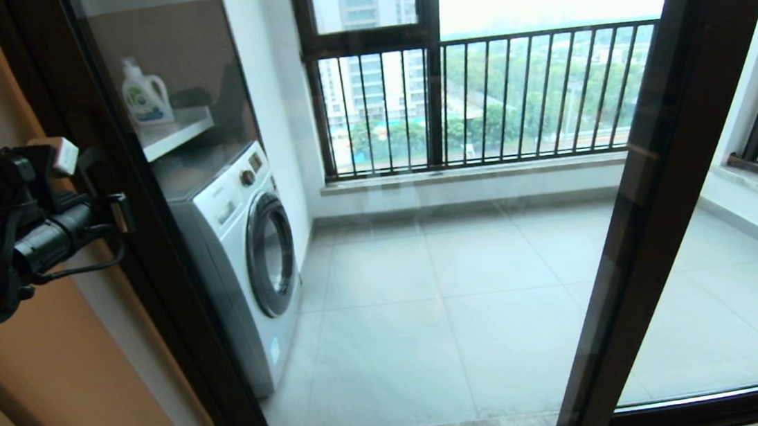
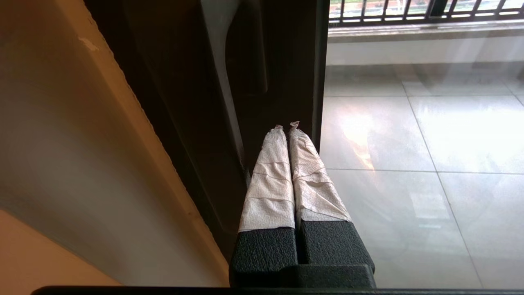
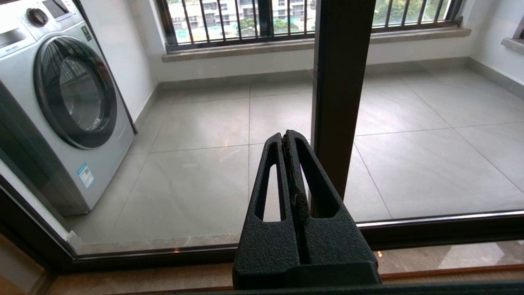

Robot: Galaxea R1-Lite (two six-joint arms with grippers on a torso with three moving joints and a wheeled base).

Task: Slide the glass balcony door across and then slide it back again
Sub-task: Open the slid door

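The glass balcony door (image 1: 423, 236) fills the head view, and its dark left upright (image 1: 149, 277) stands against the tan wall. My left gripper (image 1: 117, 214) is held up at that upright. In the left wrist view the left gripper (image 2: 286, 126) is shut, its paper-wrapped fingers (image 2: 270, 176) pressed together with nothing between them. Its tips lie against the dark upright (image 2: 294, 61), just below the short bar handle (image 2: 247, 57). My right gripper (image 3: 285, 135) is shut and empty, low in front of the glass beside another dark upright (image 3: 342, 82). It does not show in the head view.
Behind the glass stand a silver washing machine (image 1: 244, 254), a shelf with a detergent bottle (image 1: 145, 96) and a railed window (image 1: 514, 95). A slanting dark upright (image 1: 661, 179) crosses the right side. The tan wall (image 1: 38, 357) is close on the left, the bottom track (image 3: 450, 229) below.
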